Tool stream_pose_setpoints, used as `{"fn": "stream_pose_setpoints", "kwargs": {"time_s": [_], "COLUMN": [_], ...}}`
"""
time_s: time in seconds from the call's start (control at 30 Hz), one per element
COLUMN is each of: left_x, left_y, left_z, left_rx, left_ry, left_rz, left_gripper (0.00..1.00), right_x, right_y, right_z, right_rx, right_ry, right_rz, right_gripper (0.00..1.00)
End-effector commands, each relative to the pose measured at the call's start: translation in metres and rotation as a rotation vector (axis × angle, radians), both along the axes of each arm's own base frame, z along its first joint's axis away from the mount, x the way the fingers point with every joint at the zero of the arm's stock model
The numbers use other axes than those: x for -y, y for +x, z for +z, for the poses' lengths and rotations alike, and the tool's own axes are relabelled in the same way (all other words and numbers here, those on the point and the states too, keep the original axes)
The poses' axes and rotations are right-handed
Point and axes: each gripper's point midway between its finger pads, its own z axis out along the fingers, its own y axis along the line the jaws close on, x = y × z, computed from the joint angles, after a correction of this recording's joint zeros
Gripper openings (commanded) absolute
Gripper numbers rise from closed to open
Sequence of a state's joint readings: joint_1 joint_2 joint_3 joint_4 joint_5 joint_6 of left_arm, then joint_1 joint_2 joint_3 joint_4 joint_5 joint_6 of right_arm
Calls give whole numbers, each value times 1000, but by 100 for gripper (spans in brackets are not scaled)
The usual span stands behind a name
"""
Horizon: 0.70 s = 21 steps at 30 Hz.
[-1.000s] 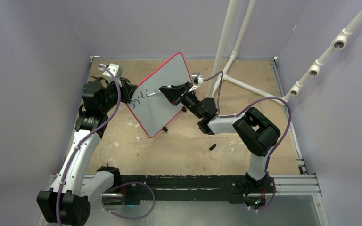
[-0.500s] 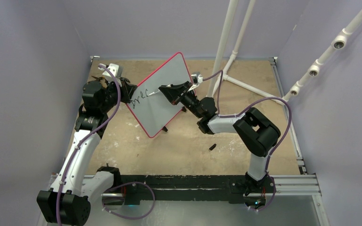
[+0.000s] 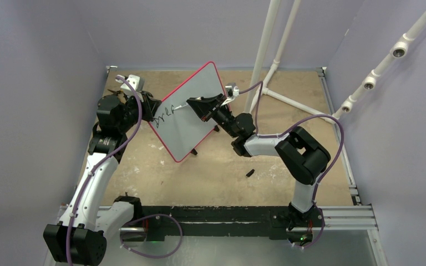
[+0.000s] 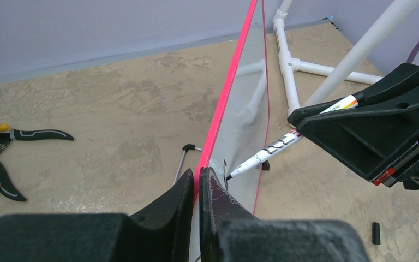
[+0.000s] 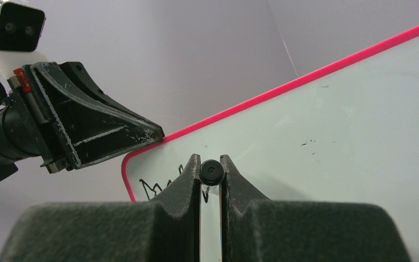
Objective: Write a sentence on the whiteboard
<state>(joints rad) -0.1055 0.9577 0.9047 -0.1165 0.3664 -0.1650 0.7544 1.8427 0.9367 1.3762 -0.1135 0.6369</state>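
Note:
The whiteboard (image 3: 191, 119) stands tilted on edge, its pink rim (image 4: 226, 98) running away from the left wrist camera. My left gripper (image 3: 151, 110) (image 4: 197, 174) is shut on the rim at the board's left corner. My right gripper (image 3: 192, 105) (image 5: 210, 164) is shut on a white marker (image 4: 283, 143), whose black rear end (image 5: 211, 173) shows between the fingers. The marker's tip touches the white face (image 5: 333, 125) beside the left gripper. The sentence (image 3: 164, 113) (image 5: 154, 189) is a few black strokes near that corner, partly hidden behind my right fingers.
Yellow-handled pliers (image 4: 0, 147) lie on the table left of the board. A white pipe frame (image 3: 266, 55) (image 4: 305, 68) stands behind the board. A small black cap (image 3: 250, 173) (image 4: 376, 233) lies on the table near the right arm. A white camera housing sits on the left arm.
My right gripper and the marker have shifted slightly up and left along the board, and the last black stroke has grown. The left gripper and board have stayed put.

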Motion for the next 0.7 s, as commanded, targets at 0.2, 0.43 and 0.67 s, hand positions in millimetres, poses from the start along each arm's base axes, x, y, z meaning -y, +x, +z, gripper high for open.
{"fn": "stream_pose_setpoints", "kwargs": {"time_s": [0.2,0.43,0.67], "left_x": [7,7,6], "left_y": [-4,-4,-4], "left_z": [-9,-8,-8], "left_rx": [-36,-34,-33], "left_ry": [-20,-19,-19], "left_rz": [-35,-35,-34], "left_gripper": [6,6,6], "right_x": [14,16,13], "right_y": [5,5,6], "right_z": [49,55,47], "right_rx": [87,96,85], "right_ry": [76,87,72], "right_rz": [-72,-72,-64], "right_gripper": [0,0,0]}}
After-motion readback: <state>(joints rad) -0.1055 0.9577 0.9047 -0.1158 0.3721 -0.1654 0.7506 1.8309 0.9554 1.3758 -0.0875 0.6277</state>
